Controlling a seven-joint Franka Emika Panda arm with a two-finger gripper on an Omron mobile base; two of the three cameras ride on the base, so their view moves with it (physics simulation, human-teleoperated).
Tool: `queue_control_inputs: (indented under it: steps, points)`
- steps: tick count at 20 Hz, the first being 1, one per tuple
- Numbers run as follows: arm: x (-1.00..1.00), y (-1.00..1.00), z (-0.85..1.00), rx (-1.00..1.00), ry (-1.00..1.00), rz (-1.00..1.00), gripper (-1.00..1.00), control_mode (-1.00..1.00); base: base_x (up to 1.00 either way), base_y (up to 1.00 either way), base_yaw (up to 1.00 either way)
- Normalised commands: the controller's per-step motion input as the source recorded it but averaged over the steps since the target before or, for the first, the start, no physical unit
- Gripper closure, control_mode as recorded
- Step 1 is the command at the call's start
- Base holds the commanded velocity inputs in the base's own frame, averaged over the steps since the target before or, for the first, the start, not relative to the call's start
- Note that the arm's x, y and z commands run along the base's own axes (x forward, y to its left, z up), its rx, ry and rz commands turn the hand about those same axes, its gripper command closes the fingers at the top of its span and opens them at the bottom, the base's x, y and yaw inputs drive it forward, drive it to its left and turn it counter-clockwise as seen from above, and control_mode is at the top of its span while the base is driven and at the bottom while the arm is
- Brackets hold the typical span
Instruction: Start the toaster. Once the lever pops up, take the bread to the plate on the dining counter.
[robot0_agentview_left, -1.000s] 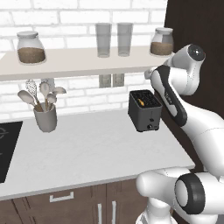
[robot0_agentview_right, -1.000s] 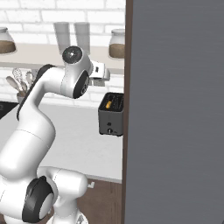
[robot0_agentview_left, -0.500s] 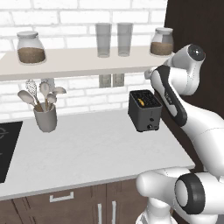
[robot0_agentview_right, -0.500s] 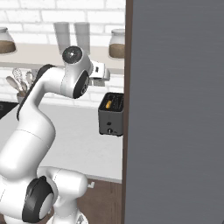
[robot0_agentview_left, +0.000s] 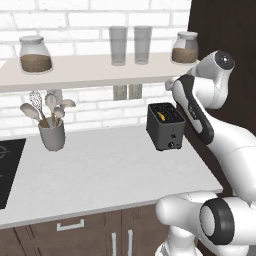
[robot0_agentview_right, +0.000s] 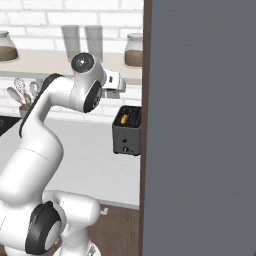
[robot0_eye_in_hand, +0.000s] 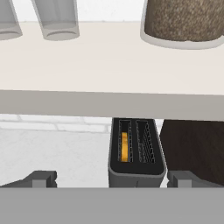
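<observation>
Little but the slowly rising lever and bread is shifting between the earlier pictures and this one: your white arm is hanging in the same raised pose, and the small boxy dark grey toaster (robot0_agentview_left: 166, 126) is standing where it stood, at the far right end of the pale worktop (robot0_agentview_left: 100, 170) close to the dark wood panel. You are now waiting for the lever to pop up, since the toaster is already started. The square tan slice of bread (robot0_eye_in_hand: 124, 146) is still sunk in one slot, showing as a golden strip from above, and nothing is touching the toaster. Your two-finger gripper (robot0_eye_in_hand: 111, 178) is hovering well above the toaster, up near the pale shelf (robot0_eye_in_hand: 87, 70), with its dark fingertips (robot0_eye_in_hand: 43, 178) spread wide to either side of the toaster's outline, so it is released and carrying nothing. The narrow front face is showing a tiny knob (robot0_agentview_left: 173, 145), but the lever is too small for you to pick out clearly here. Judging from this, your next move is to keep waiting still until the lever pops up, then take the bread out.
</observation>
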Motion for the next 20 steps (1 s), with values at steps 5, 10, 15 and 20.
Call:
queue_control_inputs:
  steps: [5,10,15,20]
  points:
    - [0.00,0.00,0.00,0.00,0.00,0.00,-1.00,-1.00,0.00,0.00,0.00]
    - [0.00,0.00,0.00,0.00,0.00,0.00,-1.00,-1.00,0.00,0.00,0.00]
    - [0.00,0.00,0.00,0.00,0.00,0.00,-1.00,-1.00,0.00,0.00,0.00]
    - [0.00,0.00,0.00,0.00,0.00,0.00,-1.00,-1.00,0.00,0.00,0.00]
